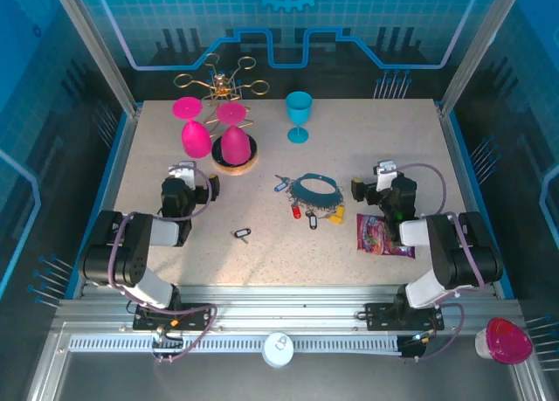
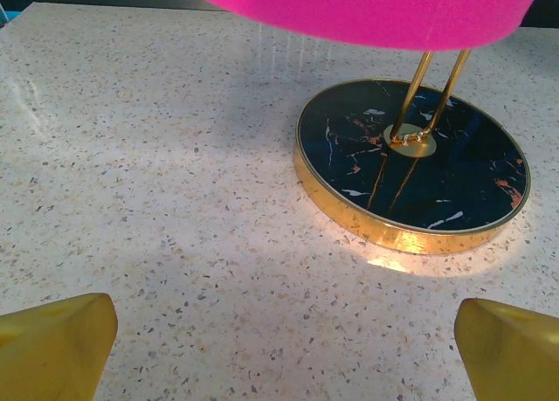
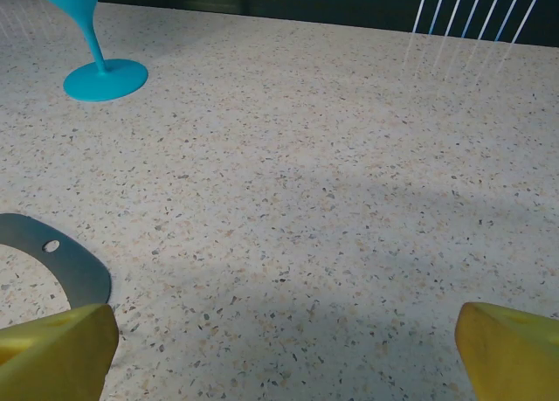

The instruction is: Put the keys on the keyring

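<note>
1. The dark-teal keyring (image 1: 314, 189) lies flat near the middle of the counter (image 1: 175, 261), between my two arms.
2. The keys (image 1: 296, 212) cluster at the ring's rim: a blue-tagged one (image 1: 281, 185) at its 9 o'clock, and a red, a dark and a yellow one (image 1: 336, 214) from 7 to 5 o'clock. Whether any is threaded on, I cannot tell.
3. One black-tagged key (image 1: 242, 235) lies apart on the bare counter, at 8 o'clock from the ring.
4. My left fingers (image 1: 203, 178) are released and spread wide, grasping nothing. Their yellow fingertips (image 2: 54, 347) stand at the lower corners of the left wrist view.
5. They face the gold rack (image 1: 227, 89) with its black marbled base (image 2: 454, 169), under a hanging pink goblet (image 2: 358, 8).
6. My right fingers (image 1: 369, 184) are likewise released and empty, at the ring's 3 o'clock, apart from it.
7. A blue goblet (image 1: 299, 114) stands upright at 12 o'clock from the ring.
8. A purple packet (image 1: 384, 237) lies at the ring's 4 o'clock.
</note>
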